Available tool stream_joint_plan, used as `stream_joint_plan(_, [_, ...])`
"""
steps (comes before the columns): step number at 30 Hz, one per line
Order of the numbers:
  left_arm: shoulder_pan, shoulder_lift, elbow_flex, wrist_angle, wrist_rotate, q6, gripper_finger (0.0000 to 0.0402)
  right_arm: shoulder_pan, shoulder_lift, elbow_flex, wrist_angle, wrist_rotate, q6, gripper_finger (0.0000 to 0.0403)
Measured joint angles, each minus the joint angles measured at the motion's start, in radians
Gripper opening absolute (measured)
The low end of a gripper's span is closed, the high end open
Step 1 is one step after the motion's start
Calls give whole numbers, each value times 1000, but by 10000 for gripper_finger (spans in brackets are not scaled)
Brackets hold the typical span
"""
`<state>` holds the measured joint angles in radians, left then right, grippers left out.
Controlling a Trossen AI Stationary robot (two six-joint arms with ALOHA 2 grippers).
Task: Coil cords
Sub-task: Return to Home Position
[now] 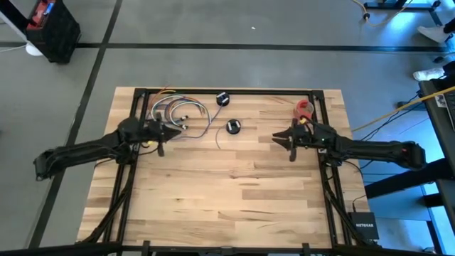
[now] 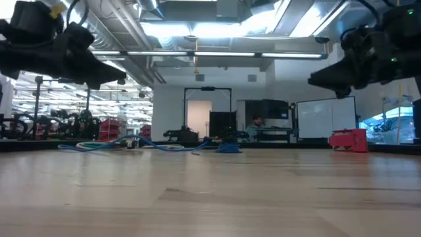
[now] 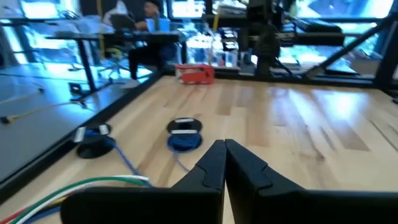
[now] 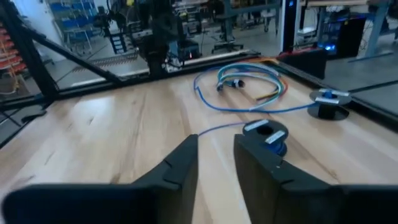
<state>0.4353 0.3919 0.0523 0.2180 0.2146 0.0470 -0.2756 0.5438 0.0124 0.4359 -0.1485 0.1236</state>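
Observation:
Two small black round spools lie on the wooden table: one [image 1: 233, 126] near the middle, one [image 1: 222, 98] by the far edge. A thin cord [image 1: 217, 139] trails from the nearer spool [image 4: 267, 134] along the table. My left gripper [image 1: 176, 132] hovers shut left of the spools, above the table and pointing at them [image 3: 184, 134]. My right gripper [image 1: 279, 139] hovers open to their right, nothing between its fingers [image 4: 216, 155]. Both show high above the table in the low view.
A loose bundle of thicker multicoloured cables [image 1: 178, 111] lies at the far left, just beyond my left gripper. A small red object [image 1: 304, 108] sits at the far right by the black frame rail [image 1: 234, 91]. The near half of the table [image 1: 227, 199] is bare wood.

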Motion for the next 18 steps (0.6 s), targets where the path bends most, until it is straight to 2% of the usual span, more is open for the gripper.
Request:
stream_joint_plan(3, [44, -81, -39, -7, 0, -15, 1, 0, -111, 0, -110, -2, -5, 75])
stream_joint_plan(7, [90, -185, -43, -100, 20, -22, 3, 0, -249, -1, -249, 10, -8, 32])
stream_joint_plan(12, [128, -304, -43, -132, 32, -46, 1, 0, -408, -2, -296, 41, -15, 5])
stream_joint_plan(16, [141, -394, -41, -194, -123, -114, 1, 0, -529, -2, -394, 234, -1, 15])
stream_joint_plan(18, [134, -388, -38, -207, -151, -119, 1, 0, -543, -1, -393, 233, 0, 20])
